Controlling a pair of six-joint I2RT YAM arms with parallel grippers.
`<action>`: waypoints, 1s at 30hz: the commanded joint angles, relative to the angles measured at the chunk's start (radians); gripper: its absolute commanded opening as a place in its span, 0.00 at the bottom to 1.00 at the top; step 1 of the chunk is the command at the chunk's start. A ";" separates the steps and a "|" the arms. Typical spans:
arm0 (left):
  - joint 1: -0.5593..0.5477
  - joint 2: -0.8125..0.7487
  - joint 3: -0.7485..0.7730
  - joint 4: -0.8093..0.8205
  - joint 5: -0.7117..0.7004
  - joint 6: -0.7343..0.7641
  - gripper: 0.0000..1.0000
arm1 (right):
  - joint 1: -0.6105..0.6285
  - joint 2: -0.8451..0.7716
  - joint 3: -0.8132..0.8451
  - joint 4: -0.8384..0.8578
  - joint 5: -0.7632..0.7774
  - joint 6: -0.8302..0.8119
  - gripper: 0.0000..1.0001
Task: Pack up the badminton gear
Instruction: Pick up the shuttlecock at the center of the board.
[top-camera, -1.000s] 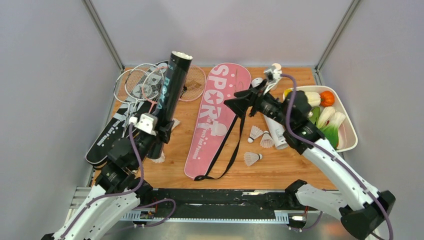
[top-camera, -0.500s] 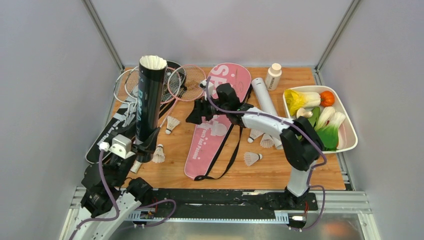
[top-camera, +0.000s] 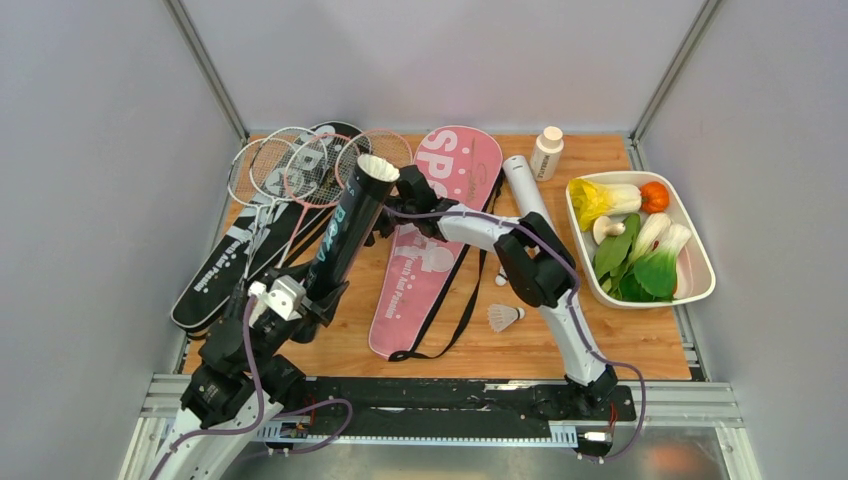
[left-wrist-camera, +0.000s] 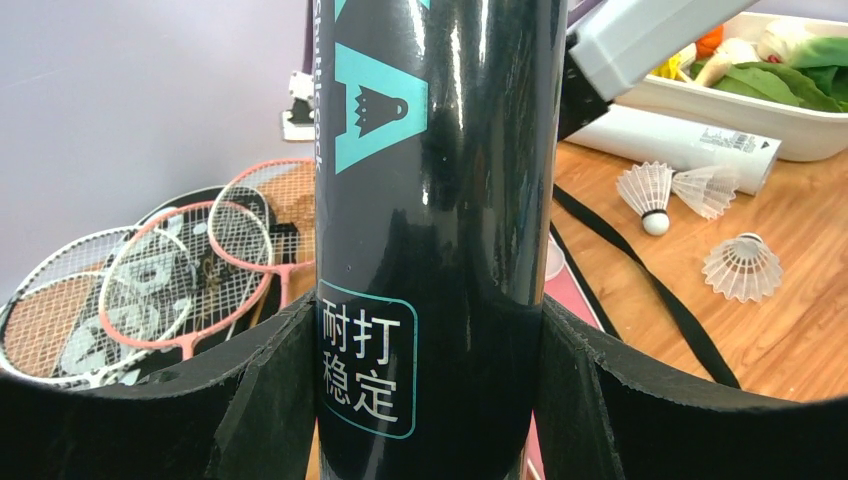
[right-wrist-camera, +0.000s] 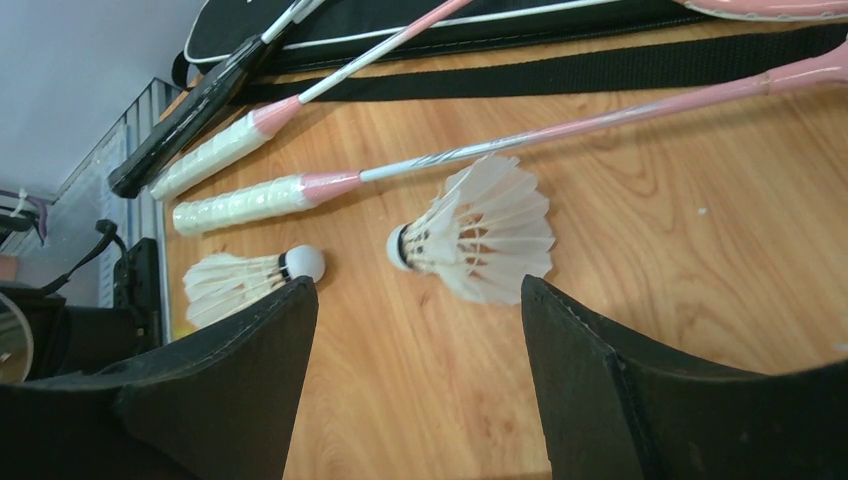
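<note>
My left gripper (top-camera: 318, 298) (left-wrist-camera: 430, 320) is shut on the lower end of a long black tube (top-camera: 345, 230) (left-wrist-camera: 430, 200). The tube leans up and to the right, and its open mouth shows white inside. My right gripper (top-camera: 390, 225) (right-wrist-camera: 418, 290) hangs open just over the wood beside the tube, nothing between its fingers. A white shuttlecock (right-wrist-camera: 480, 240) lies just ahead of its right finger and another (right-wrist-camera: 245, 280) by its left finger. Pink and white rackets (top-camera: 290, 170) lie on the black bag (top-camera: 225, 270). The pink bag (top-camera: 435, 240) lies mid-table and a white tube (top-camera: 525, 185) to its right.
More shuttlecocks (top-camera: 505, 318) (left-wrist-camera: 650, 190) lie right of the pink bag, whose black strap trails toward the near edge. A small white bottle (top-camera: 546, 152) stands at the back. A white tray (top-camera: 708, 275) of toy vegetables sits at the right. Racket handles (right-wrist-camera: 250, 200) lie near my right gripper.
The right arm swung left across the pink bag and came down beside the black tube. The left arm tipped the tube from upright to a lean toward the right.
</note>
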 joint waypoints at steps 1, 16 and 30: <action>0.003 -0.089 0.015 0.069 0.031 -0.014 0.00 | 0.001 0.084 0.122 0.032 -0.019 -0.027 0.77; 0.002 -0.094 0.010 0.065 -0.010 0.001 0.00 | 0.026 0.183 0.150 0.139 -0.180 0.008 0.28; 0.003 -0.061 -0.004 0.053 0.012 0.035 0.00 | -0.106 -0.363 -0.330 0.270 -0.076 0.050 0.00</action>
